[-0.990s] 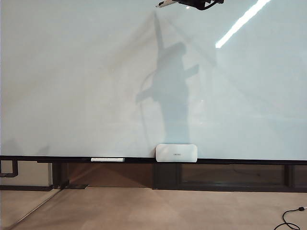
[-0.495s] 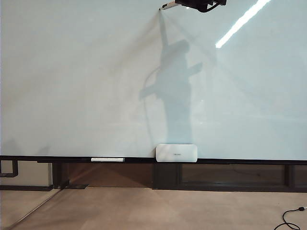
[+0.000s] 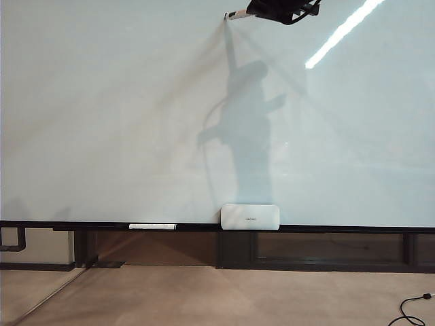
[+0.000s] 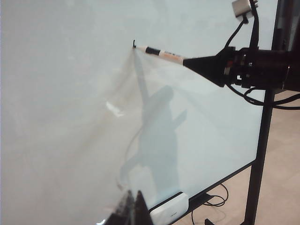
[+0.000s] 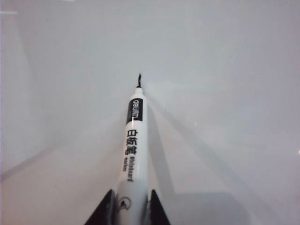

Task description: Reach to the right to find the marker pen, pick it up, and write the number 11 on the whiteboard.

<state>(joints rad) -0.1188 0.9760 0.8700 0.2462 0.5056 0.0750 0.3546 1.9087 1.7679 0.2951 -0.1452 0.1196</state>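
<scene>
Exterior view, taken from its left side: the whiteboard [image 3: 109,115] spreads pale and glossy, its dark lower rail carrying a second white pen [image 3: 152,226] and, further along, a white box [image 3: 250,216] whose small print is too fine to read; no finished stroke of the number 11 shows. Up near the top edge the marker pen [image 3: 237,14] juts from the right pincer [image 3: 253,10], its dark tip at the board; a tiny dark mark [image 4: 134,43] sits at the tip in the left wrist view. The right pincer is clamped on the marker pen, two dark fingers [image 5: 104,210] pinching the rear of the barrel in the right wrist view; the left pincer is mostly out of view, only dark tips low in its own camera, and it is shut, its fingers together.

The pen looks light, stiff and smooth-sided, likely to slip or swivel under writing pressure; holding low on the barrel gives reach but leverage against the grip. Its label reads "deli" on a black band, then Chinese characters and "Whiteboard marker".
</scene>
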